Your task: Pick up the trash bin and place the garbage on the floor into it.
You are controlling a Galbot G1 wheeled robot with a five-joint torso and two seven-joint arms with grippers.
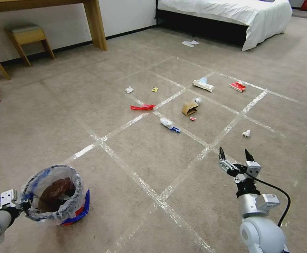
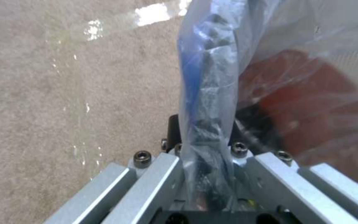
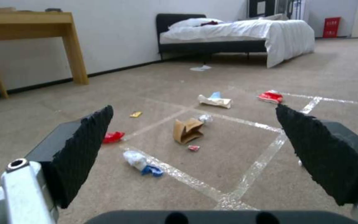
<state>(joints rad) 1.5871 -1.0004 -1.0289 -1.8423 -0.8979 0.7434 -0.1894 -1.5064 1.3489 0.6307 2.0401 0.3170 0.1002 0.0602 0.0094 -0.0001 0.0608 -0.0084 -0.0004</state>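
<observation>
A beige carpet floor [image 1: 55, 116] crossed by shiny tape lines [image 1: 153, 193] runs to a white wall, with a white-covered bed [image 1: 230, 14] at the far right and a wooden desk [image 1: 90, 21] with a stool [image 1: 27, 38] at the far left. The bin [image 1: 57, 195] sits low at the near left, its bagged rim pinched by the left gripper [image 1: 23, 207]. The garbage [image 1: 189, 108] lies scattered mid-floor, well beyond the right gripper [image 1: 235, 154], whose fingers are spread.

Bare carpet lies open between the right gripper [image 1: 235, 154] and the litter ahead; nothing stands in that stretch; the brown paper bag [image 1: 189, 108] has clear floor on its near side, with a small red scrap [image 1: 193, 118] just beside it; the trash bin [image 1: 55, 195] sits far left, well apart; the bed [image 1: 227, 17] and desk leg [image 1: 95, 24] stand beyond the litter.
</observation>
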